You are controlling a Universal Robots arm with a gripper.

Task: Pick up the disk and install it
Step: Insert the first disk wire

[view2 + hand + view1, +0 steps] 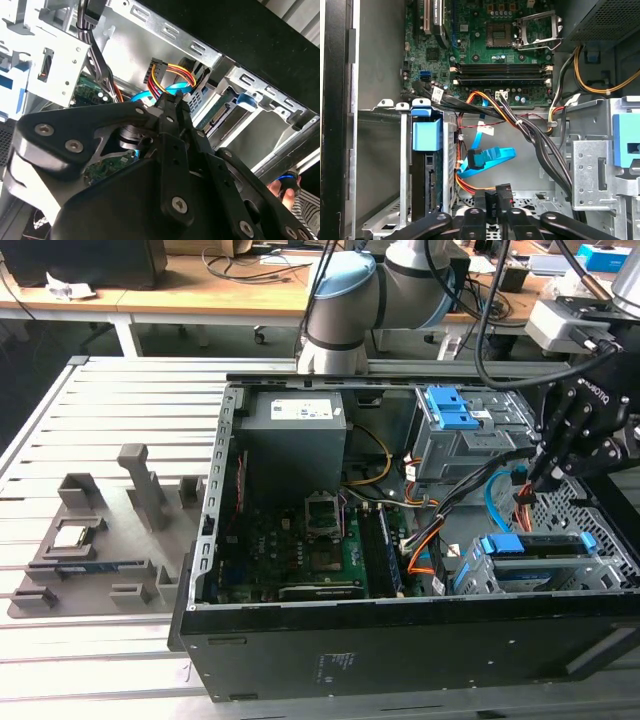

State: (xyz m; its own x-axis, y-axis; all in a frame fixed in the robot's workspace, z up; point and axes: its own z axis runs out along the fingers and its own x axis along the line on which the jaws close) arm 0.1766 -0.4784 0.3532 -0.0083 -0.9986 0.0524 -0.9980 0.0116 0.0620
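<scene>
On the slatted metal bench, the open black computer case (400,640) holds the blue-railed silver-grey disk (545,552) seemingly seated in its cage just below the empty black gripper (548,475), fingers pinched together; rigid, fragile, best held by its rails.

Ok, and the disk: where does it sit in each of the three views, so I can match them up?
Exterior view: the disk lies in the grey cage at the exterior view's lower right, below the gripper.
First wrist view: the disk is edge-on in that cage, under its blue tab.
Second wrist view: its connector edge faces out of the cage.
Shared landmark: the light blue cable beside the cage.
</scene>
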